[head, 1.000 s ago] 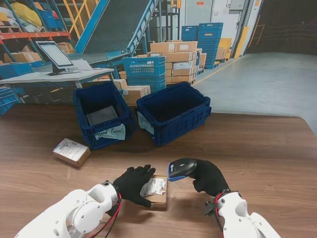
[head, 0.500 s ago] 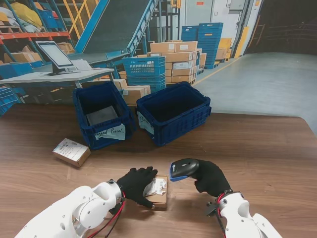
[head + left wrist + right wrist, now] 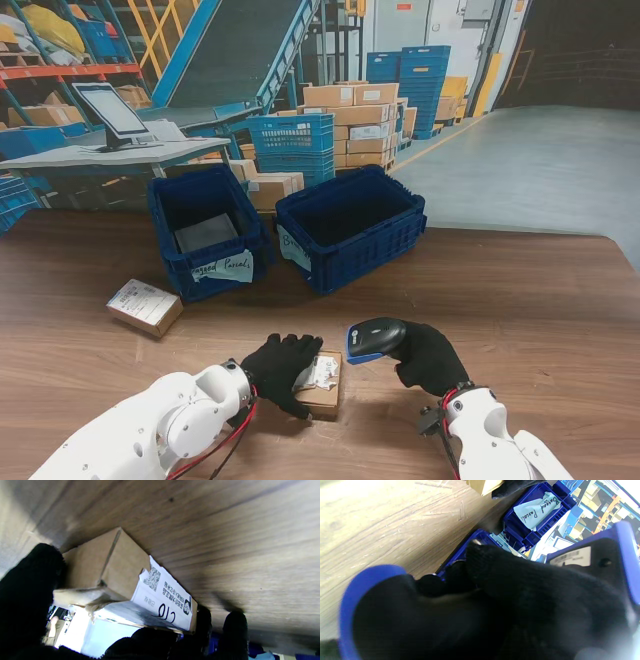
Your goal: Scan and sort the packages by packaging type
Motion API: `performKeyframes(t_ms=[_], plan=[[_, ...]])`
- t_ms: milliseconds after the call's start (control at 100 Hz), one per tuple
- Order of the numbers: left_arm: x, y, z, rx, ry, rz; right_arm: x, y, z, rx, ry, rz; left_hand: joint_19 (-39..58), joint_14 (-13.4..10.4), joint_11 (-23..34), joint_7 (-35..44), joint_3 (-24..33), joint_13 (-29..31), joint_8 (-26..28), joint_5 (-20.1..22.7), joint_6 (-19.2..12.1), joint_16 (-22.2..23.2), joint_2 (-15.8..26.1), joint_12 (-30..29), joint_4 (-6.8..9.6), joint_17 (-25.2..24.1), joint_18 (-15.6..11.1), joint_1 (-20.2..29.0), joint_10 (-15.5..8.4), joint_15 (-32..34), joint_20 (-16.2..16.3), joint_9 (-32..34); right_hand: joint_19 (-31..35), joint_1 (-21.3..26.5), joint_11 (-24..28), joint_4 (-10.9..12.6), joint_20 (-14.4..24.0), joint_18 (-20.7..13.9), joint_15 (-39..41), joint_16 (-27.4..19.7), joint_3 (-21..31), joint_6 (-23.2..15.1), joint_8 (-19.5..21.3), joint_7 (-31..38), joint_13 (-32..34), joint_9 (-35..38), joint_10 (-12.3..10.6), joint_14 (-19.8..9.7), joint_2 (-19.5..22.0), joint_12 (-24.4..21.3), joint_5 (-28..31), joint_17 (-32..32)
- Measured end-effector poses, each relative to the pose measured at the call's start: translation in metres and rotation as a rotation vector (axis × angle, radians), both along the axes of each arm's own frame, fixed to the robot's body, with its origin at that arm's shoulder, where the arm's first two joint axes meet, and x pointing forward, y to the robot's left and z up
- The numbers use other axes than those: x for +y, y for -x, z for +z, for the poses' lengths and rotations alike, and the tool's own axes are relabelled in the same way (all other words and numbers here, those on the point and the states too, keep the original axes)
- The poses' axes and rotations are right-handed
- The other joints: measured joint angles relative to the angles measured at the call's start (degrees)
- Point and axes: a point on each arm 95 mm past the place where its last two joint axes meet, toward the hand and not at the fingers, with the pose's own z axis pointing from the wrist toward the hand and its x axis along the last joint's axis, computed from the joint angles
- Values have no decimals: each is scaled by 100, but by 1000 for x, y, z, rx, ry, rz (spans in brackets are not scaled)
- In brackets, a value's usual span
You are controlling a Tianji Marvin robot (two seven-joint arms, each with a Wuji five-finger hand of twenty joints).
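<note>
cardboard box (image 3: 322,385) is lying on the table (image 3: 540,300) near me, label up, the left hand (image 3: 281,368) resting open at its left side. compared with a second ago, the right hand (image 3: 425,358), closed on the scanner (image 3: 374,338), is sitting slightly nearer me and rightward; the box is nearly unmoved, so scanning is probably still under way. scanner head is pointing left, over the label. bins (image 3: 350,225) are waiting farther off.
</note>
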Motion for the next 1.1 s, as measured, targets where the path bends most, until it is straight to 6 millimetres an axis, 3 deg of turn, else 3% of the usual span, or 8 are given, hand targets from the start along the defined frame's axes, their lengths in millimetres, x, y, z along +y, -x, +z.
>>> performKeyframes(t_ms=[130,290,390,520,750,940,1000,1100], plan=[[-2,1,-3,-72,-37,-8,-1,0,-1,5,-3,2,141,-6,79,-3,5,171,275,18,-6,174,-61,308,229,46,-82,-8,-50,51,45,200,0,0,0,0,0,0,0,0,0,0,0,0,0,0,0,0,0,0,0,0],[-4,0,-3,-120,-37,-6,-2,0,-2,11,-10,0,385,-71,234,7,5,544,687,440,-88,434,-174,669,223,147,-90,-13,-192,196,112,620,0,0,0,0,0,0,1,16,0,0,0,0,0,0,0,0,0,0,0,0],[-3,0,-4,-129,-19,1,-3,-1,-3,14,-17,-3,586,-81,662,91,5,804,1043,623,-149,643,-337,949,437,271,-89,-8,-237,260,148,747,0,0,0,0,0,0,0,16,0,0,0,0,0,0,0,0,0,0,0,0],[-3,-1,-5,-159,12,16,-4,-2,-4,20,-21,-1,890,-94,1472,528,-21,1206,1532,905,-252,977,-596,1066,440,425,-89,38,-334,487,253,1022,0,0,0,0,0,0,0,16,0,0,0,0,0,0,0,0,0,0,0,0],[-3,-1,-5,-162,19,34,-4,-3,-5,24,-23,1,1152,-147,1779,880,-27,1285,1967,906,-316,1262,-742,1106,440,522,-90,45,-390,603,325,1099,0,0,0,0,0,0,1,16,0,0,0,0,0,1,0,0,0,0,0,0],[2,2,-10,-224,65,85,-4,-4,-6,29,-28,4,2436,-234,2260,1846,-388,1622,1967,919,-336,2326,-904,1524,503,930,-85,45,-432,1260,1062,1458,0,0,0,0,0,0,1,16,0,0,0,0,0,1,0,0,0,0,0,0],[2,2,-10,-234,73,99,-4,-4,-7,35,-31,9,2882,-285,2374,1960,-597,1792,2064,998,-368,2608,-912,1661,671,1087,-71,45,-451,1418,1339,1589,0,0,0,0,0,0,1,17,0,0,0,0,0,1,0,0,0,0,0,0],[5,2,-10,-280,126,140,-3,-5,-8,41,-43,10,3499,-273,2579,2820,-1131,2637,2323,1389,-565,3939,-1470,2444,675,1490,-13,45,-578,1519,1799,2338,0,0,0,0,0,0,1,16,0,0,0,0,0,1,0,0,0,0,0,0]])
